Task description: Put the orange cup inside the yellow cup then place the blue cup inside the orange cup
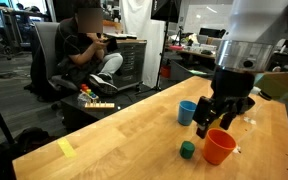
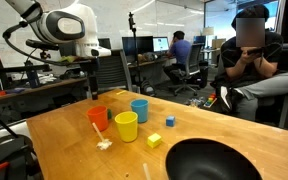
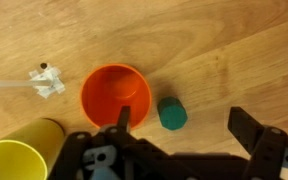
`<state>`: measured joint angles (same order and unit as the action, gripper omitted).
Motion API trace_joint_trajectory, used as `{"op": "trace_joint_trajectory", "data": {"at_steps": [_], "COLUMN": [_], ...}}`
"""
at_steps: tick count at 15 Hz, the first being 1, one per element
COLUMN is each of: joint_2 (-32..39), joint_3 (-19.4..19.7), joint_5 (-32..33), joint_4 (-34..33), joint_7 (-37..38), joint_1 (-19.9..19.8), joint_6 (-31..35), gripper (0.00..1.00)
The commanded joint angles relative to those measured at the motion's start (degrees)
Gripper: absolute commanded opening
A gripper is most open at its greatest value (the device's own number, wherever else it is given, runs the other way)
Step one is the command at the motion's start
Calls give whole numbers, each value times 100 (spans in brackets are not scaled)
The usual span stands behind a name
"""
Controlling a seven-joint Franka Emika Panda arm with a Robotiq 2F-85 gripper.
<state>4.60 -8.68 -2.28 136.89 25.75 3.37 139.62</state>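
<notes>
Wrist view: the gripper [image 3: 180, 113] comes in from the bottom edge. Its two dark fingers [image 3: 124, 116] stand far apart and hold nothing.
Orange cup [image 3: 116, 94]: it stands upright on the wooden table [image 3: 214, 40], mouth up and empty. One fingertip shows over its rim on the side toward the green block. I cannot tell if it touches.
Green block [image 3: 172, 114]: it is just beside the orange cup and lies in the gap between the two fingers.
Yellow cup [image 3: 18, 160]: it stands upright near the orange cup, on the side away from the green block, and the picture's corner cuts it. In an exterior view [image 2: 126, 125] it is close beside the orange cup.
Blue cup [image 2: 139, 109]: it stands upright just behind the yellow cup in an exterior view, a little apart from the orange one.
White scrap [image 3: 47, 79]: a small crumpled piece on the table near the orange and yellow cups, touching neither.
Dark bowl [image 2: 212, 160]: a big bowl at the near table edge in an exterior view, well apart from the cups.
Small blocks: a yellow block [image 2: 154, 141] and a blue block [image 2: 170, 121] lie between the cups and the bowl.
Yellow flat piece [image 1: 66, 148]: it lies on the table far from the cups.
Person [image 1: 84, 45]: seated on an office chair [image 1: 46, 60] beyond the table, well apart from the arm.
</notes>
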Motion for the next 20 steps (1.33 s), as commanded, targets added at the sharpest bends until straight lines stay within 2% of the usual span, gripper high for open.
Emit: {"op": "trace_joint_trajectory", "data": {"at_steps": [1, 7, 8, 9, 18, 20], "joint_2": [291, 707, 751, 786, 907, 896], "joint_3": [185, 349, 376, 397, 444, 440], "joint_5": [192, 175, 177, 163, -40, -43], "joint_4": [-81, -129, -137, -147, -271, -269], "joint_7": [191, 134, 134, 125, 14, 34], "joint_1": [183, 269, 281, 288, 290, 307], "joint_6": [228, 314, 313, 305, 183, 163], "gripper": [100, 100, 92, 73, 2, 0]}}
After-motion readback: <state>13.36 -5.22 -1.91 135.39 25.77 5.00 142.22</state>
